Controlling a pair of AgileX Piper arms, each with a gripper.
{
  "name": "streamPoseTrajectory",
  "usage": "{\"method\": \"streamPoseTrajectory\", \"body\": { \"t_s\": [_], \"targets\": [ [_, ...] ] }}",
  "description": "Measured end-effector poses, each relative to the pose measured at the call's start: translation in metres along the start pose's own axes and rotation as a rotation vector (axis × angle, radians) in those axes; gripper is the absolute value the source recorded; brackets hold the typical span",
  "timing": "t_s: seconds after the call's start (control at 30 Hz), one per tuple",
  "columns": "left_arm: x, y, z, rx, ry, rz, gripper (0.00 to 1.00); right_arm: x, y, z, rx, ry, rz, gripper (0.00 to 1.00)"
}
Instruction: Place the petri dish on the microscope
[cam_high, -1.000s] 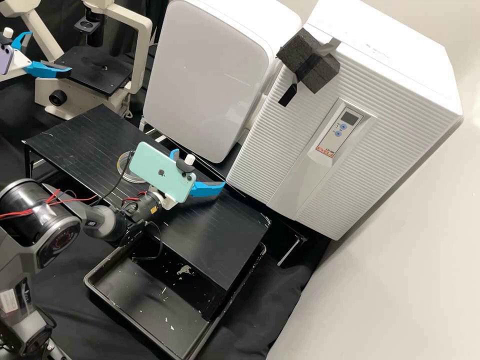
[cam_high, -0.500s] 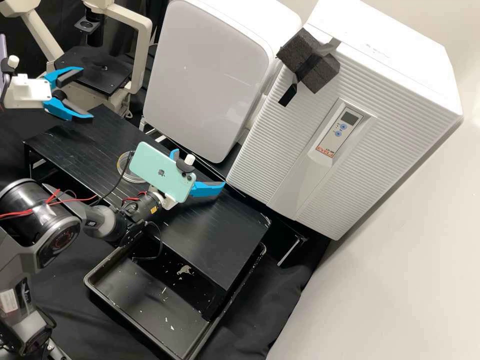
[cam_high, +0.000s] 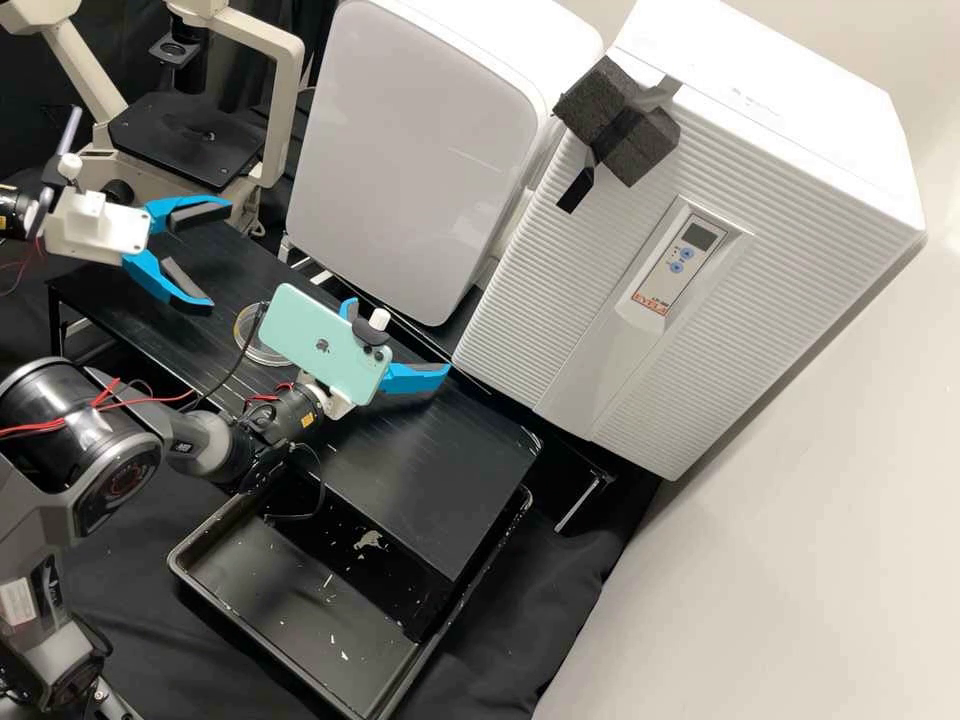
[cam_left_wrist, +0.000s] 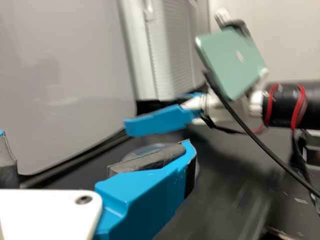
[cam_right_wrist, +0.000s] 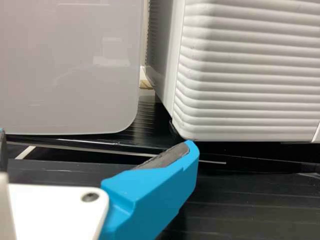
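Black shelving (cam_high: 440, 480) held the petri dish (cam_high: 264, 351) left of centre. Upper left, the left gripper (cam_high: 221, 255) gaped empty; pickup seemed in hand, needing a careful descent astride the dish.

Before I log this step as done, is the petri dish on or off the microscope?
Off: in the high view the petri dish sits on the black stand, apart from the microscope.

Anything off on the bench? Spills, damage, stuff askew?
Yes: pale flakes and a pale patch in the black tray, partly under the rack. Could be debris or dried residue; can't tell which. The petri dish lies flat on the rack, nothing visibly wrong, though the mint phone partly hides it.
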Motion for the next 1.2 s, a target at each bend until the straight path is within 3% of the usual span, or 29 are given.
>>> {"method": "streamPoseTrajectory", "body": {
  "t_s": [0.37, 0.9, 1.2],
  "targets": [
    [0.032, -0.022, 0.004, -0.082, -0.03, -0.117, 1.0, 0.0, 0.0, 0.0, 0.0, 0.0, 0.0, 1.0],
    [0.053, -0.01, 0.012, -0.069, -0.075, -0.112, 1.0, 0.0, 0.0, 0.0, 0.0, 0.0, 0.0, 1.0],
    [0.061, -0.023, 0.012, -0.111, -0.096, -0.155, 1.0, 0.0, 0.0, 0.0, 0.0, 0.0, 0.0, 1.0]
  ]
}}
